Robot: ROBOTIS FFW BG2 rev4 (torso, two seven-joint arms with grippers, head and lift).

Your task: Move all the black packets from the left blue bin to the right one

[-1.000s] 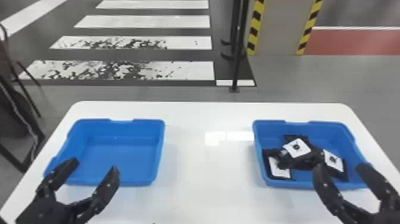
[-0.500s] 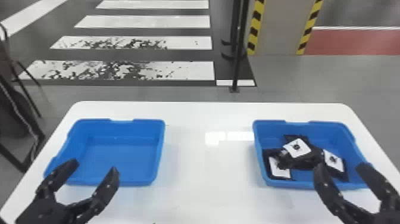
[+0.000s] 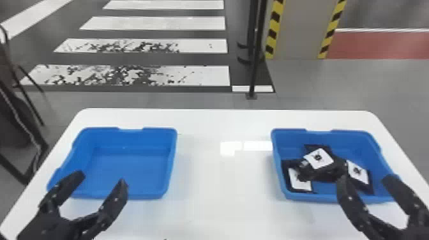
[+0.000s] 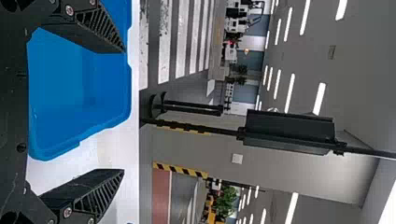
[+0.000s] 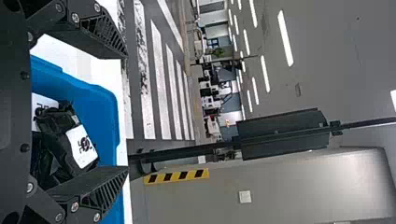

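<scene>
Head view: left gripper (image 3: 103,180) and right gripper (image 3: 364,180) wide open, empty; left bin (image 3: 131,162) empty, black packets (image 3: 332,170) piled in right bin (image 3: 284,188).

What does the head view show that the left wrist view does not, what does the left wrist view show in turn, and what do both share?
Head view: the black packets in the right blue bin, and the right end effector.
Left wrist view: ceiling lights and a green plant.
Both: the left blue bin, left end effector, white table and crosswalk stripes.
</scene>
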